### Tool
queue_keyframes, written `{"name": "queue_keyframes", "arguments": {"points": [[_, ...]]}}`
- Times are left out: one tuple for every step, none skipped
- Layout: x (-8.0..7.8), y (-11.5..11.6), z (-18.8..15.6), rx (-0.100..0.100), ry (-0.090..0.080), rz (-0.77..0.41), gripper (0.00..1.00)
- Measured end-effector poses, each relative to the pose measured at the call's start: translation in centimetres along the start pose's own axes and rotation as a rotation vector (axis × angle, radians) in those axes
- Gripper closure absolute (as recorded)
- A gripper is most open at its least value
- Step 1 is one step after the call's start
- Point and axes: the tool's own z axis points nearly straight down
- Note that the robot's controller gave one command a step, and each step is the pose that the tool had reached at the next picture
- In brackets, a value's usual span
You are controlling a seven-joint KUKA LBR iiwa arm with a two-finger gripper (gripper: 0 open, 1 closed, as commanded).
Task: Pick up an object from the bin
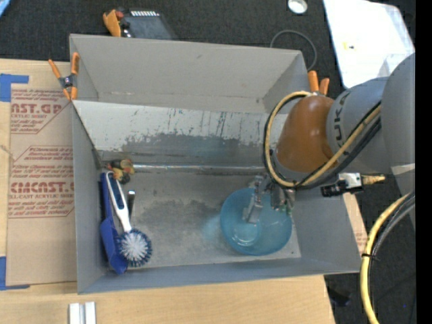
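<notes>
At the near right of the grey bin (pixel 182 66), a translucent blue bowl (pixel 271 239) sat on the floor. The gripper (pixel 257 206) hung over the bowl's far side. Whether its jaws stood apart or together could not be told. A blue-and-white brush (pixel 120 223) lay well apart, along the left wall.

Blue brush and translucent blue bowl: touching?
Apart. The camera view shows bare bin floor between the brush at left and the bowl at right.
</notes>
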Motion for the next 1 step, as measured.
{"name": "queue_keyframes", "arguments": {"points": [[-0.13, 0.02, -0.53, -0.001, -0.003, -0.025, 1.0]]}}
